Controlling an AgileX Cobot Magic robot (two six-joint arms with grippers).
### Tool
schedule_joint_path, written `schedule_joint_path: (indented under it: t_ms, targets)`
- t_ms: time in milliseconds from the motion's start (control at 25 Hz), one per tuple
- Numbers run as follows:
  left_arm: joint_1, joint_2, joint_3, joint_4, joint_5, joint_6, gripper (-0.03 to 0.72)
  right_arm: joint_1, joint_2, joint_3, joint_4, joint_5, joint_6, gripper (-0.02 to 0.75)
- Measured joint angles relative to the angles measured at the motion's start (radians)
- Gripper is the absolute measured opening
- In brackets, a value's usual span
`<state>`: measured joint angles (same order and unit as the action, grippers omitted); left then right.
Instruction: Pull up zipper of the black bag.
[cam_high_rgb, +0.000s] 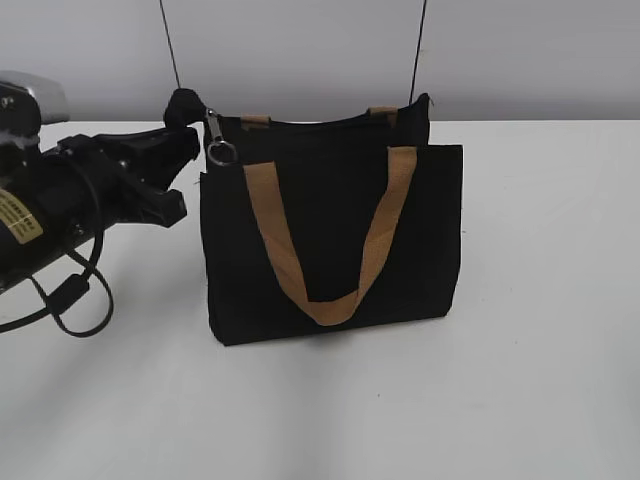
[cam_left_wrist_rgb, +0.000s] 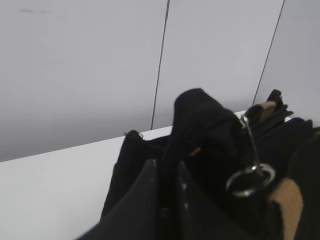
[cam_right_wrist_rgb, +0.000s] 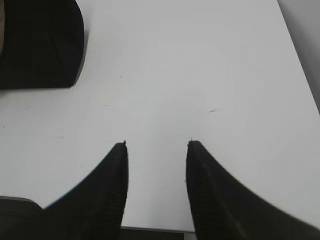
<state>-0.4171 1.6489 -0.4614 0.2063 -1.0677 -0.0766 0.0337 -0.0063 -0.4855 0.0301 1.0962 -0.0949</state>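
Note:
The black bag (cam_high_rgb: 330, 230) stands upright on the white table, its tan handle hanging down the front. The zipper (cam_high_rgb: 310, 122) runs along the top edge, and its silver ring pull (cam_high_rgb: 222, 152) hangs at the bag's top left corner. My left gripper (cam_high_rgb: 185, 125) is at that corner. In the left wrist view its fingers (cam_left_wrist_rgb: 167, 167) are shut on a fold of the bag's black fabric (cam_left_wrist_rgb: 210, 135), with the ring pull (cam_left_wrist_rgb: 250, 180) just to their right. My right gripper (cam_right_wrist_rgb: 156, 144) is open and empty over bare table, with a corner of the bag (cam_right_wrist_rgb: 40, 45) at upper left. It is out of the exterior view.
The left arm's body and a loop of black cable (cam_high_rgb: 70, 300) are above the table (cam_high_rgb: 540, 300) left of the bag. Two thin black lines run down the grey wall behind the bag.

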Motion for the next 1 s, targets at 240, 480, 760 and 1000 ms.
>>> schedule_joint_path:
  t_ms: [240,480,760,1000]
  targets:
    - [-0.001,0.0,0.0,0.014,-0.037,-0.026,0.019,0.0,0.0,0.0,0.0,0.0,0.0,0.309]
    - [-0.001,-0.035,0.0,0.016,-0.069,-0.032,0.019,0.008,0.048,-0.001,0.071,-0.004,-0.044,0.309]
    - [-0.003,-0.048,0.0,0.031,-0.053,-0.033,0.019,0.008,0.376,-0.036,0.315,-0.188,-0.444,0.309]
    - [-0.003,-0.052,0.0,0.049,-0.047,-0.034,0.018,0.113,0.67,-0.036,0.664,-0.4,-0.792,0.309]
